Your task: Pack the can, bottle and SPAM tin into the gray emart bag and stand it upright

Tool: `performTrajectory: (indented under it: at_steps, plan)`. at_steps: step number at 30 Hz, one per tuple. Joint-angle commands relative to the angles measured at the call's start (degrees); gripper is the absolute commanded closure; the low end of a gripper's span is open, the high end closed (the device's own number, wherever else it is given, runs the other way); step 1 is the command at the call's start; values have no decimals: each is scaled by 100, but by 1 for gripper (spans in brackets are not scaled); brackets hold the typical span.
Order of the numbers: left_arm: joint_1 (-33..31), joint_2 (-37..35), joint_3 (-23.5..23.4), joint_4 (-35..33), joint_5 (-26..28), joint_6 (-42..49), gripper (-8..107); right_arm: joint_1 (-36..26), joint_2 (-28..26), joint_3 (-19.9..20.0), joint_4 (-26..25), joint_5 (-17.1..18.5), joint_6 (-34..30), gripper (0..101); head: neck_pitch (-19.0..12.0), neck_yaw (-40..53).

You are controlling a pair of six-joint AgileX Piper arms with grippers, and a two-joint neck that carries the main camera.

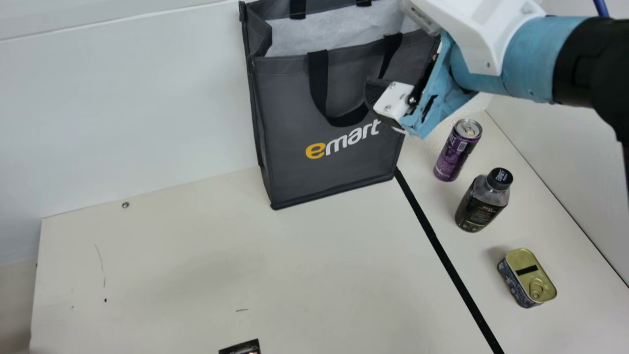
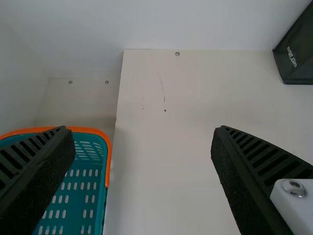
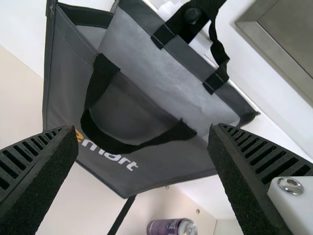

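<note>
Bag point(image 1: 295, 172) upright at main view's twelve o'clock, mouth open, presumably for loading. Can point(image 1: 453, 153) at two, bottle point(image 1: 480, 206) at three, SPAM tin point(image 1: 528, 281) at four: likely spaced for separate grasps. Right tool point(image 3: 139, 129) at one, fingers apart, contact with bag unclear; left tool point(image 2: 142, 129) likewise apart, empty.

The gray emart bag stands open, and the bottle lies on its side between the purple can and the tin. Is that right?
Not quite. The bottle is not on its side: the main view shows it upright, cap on top. It is between the purple can and the tin, and the gray emart bag does stand open.
</note>
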Motion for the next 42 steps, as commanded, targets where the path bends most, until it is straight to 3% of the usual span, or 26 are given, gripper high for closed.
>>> performTrajectory:
  at_steps: [1,24,42]
  plan:
    - [0,0,0,0,0,0,9,2,92,-118,43,-3,-69,6,-130,-5]
    - [0,0,0,0,0,0,9,-240,1045,-710,833,-3,-1086,6,-130,-5]
    - [0,0,0,0,0,0,9,-495,1597,-714,1475,-3,-2234,6,-130,-5]
